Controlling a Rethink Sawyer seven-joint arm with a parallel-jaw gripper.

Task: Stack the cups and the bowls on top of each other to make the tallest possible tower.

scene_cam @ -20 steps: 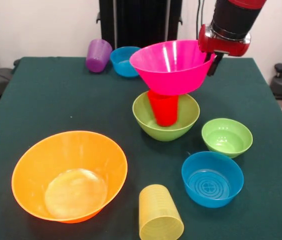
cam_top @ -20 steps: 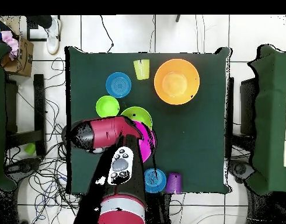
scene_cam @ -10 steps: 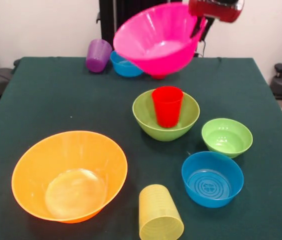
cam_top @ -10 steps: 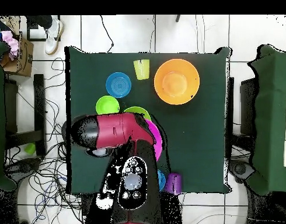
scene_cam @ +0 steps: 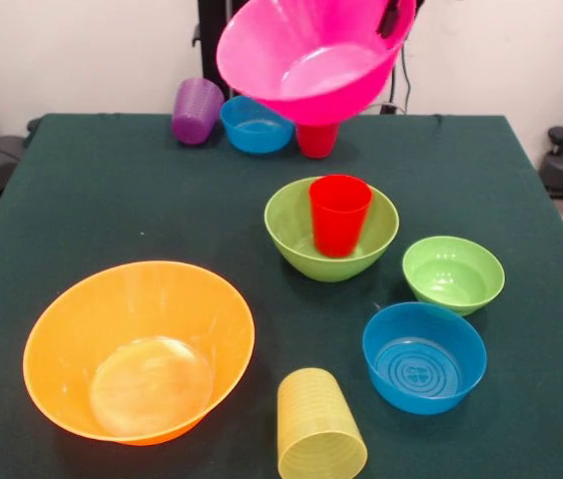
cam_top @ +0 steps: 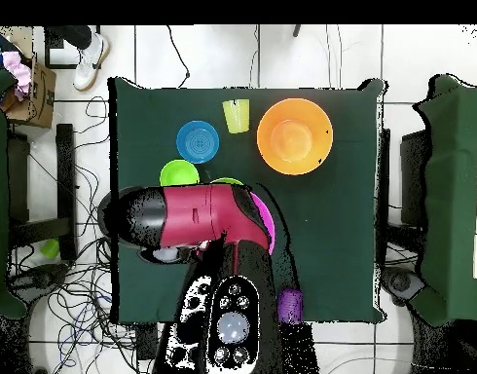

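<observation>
The hot pink bowl (scene_cam: 306, 57) has risen higher and tilted since a second ago, leaving the bright red cup (scene_cam: 339, 215) uncovered in the medium lime green bowl (scene_cam: 291, 230). The gripper (scene_cam: 398, 14), at the frame's one o'clock edge, pinches the pink rim. This looks like a re-seating step: next, level the bowl and lower it squarely over the cup.

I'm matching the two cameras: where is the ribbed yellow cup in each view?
Front view: the ribbed yellow cup lies at the bottom edge, right of the large orange bowl.
Overhead view: it sits near the table's top edge, left of the orange bowl.
Shared landmark: the orange bowl beside it.
</observation>
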